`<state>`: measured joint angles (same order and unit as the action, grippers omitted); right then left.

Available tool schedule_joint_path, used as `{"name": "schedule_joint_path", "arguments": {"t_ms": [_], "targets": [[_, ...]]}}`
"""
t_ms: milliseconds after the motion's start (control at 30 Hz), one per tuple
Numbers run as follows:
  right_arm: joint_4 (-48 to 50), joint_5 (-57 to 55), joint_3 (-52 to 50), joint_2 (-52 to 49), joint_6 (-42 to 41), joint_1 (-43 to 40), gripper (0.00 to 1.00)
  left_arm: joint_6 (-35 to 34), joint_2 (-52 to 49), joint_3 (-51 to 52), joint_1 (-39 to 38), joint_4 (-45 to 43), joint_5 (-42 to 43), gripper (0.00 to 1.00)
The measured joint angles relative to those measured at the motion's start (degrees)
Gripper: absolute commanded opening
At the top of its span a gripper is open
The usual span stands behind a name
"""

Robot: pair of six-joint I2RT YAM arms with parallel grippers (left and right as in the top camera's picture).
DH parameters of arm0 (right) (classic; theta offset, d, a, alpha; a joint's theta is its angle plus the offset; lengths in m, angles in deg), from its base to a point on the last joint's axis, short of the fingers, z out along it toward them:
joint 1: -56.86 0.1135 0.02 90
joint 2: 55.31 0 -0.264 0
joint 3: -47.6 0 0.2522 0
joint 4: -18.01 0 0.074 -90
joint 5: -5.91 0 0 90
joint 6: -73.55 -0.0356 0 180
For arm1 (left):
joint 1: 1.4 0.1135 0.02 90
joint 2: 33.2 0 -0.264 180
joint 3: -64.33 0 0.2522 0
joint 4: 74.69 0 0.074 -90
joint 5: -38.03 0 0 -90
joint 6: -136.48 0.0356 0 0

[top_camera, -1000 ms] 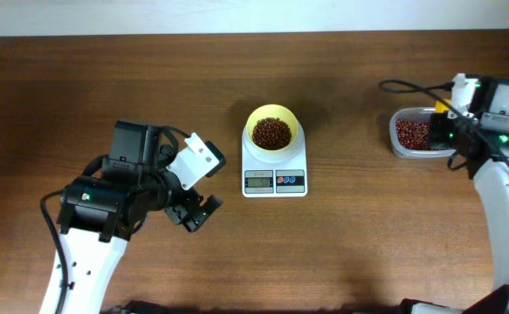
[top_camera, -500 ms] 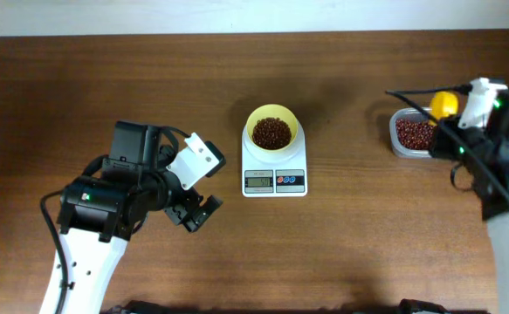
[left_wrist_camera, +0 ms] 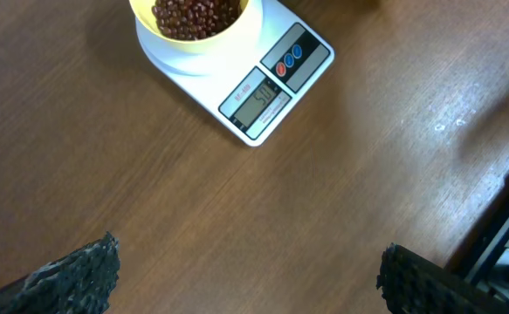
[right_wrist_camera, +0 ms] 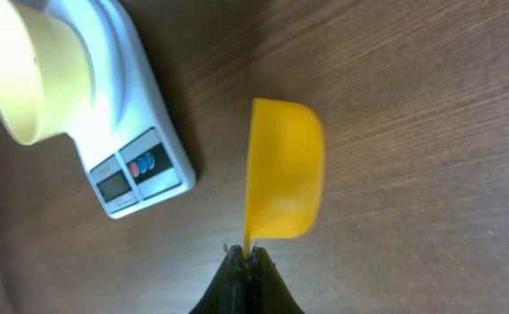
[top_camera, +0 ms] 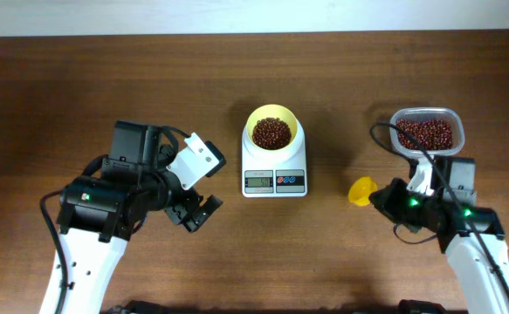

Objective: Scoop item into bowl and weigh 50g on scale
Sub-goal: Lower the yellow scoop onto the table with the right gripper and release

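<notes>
The pale-yellow bowl [top_camera: 272,129] stands on the white scale [top_camera: 274,172] at the table's middle and holds dark red-brown beans [top_camera: 271,133]. The bowl [left_wrist_camera: 198,26] and scale [left_wrist_camera: 263,92] also show in the left wrist view, and the bowl [right_wrist_camera: 29,74] and scale [right_wrist_camera: 136,157] in the right wrist view. My right gripper [top_camera: 381,199] is shut on the handle of a bright yellow scoop [right_wrist_camera: 282,170] [top_camera: 361,190], held low over the table right of the scale. My left gripper [top_camera: 197,212] is open and empty, left of the scale.
A clear plastic tub [top_camera: 425,133] with more beans stands at the right, behind my right arm. Bare wooden table lies between the scale and the scoop.
My right arm has swung from the tub towards the front and left, carrying the scoop down beside the scale. The tub is now uncovered. The left arm has not moved.
</notes>
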<state>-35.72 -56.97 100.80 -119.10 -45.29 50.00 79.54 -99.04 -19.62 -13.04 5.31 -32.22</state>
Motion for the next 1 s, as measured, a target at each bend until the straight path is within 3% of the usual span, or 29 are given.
{"name": "schedule_joint_path", "arguments": {"t_ms": [167,467,567,667,800,867,933,1000], "targets": [[7.7,1.4,-7.4,0.0,-1.3,0.0,0.04,0.0,0.0,0.0,0.0,0.0,0.0,0.99],[7.8,-0.9,-8.5,0.7,-1.2,-0.3,0.05,0.0,0.0,0.0,0.0,0.0,0.0,0.99],[7.4,-1.7,-8.5,0.7,-1.5,-1.7,0.27,0.0,0.0,0.0,0.0,0.0,0.0,0.99],[6.4,-5.1,-9.3,0.7,-1.8,-2.9,0.31,0.0,0.0,0.0,0.0,0.0,0.0,0.99],[5.9,-9.2,-9.4,0.7,-2.0,-2.9,0.46,0.0,0.0,0.0,0.0,0.0,0.0,0.99],[5.8,-12.2,-9.4,0.7,-2.0,-2.9,0.61,0.0,0.0,0.0,0.0,0.0,0.0,0.99],[5.7,-15.6,-9.4,0.7,-2.1,-2.9,0.98,0.0,0.0,0.0,0.0,0.0,0.0,0.99],[5.5,-20.3,-9.5,0.6,-1.7,-2.9,0.99,0.0,0.0,0.0,0.0,0.0,0.0,0.99]]}}
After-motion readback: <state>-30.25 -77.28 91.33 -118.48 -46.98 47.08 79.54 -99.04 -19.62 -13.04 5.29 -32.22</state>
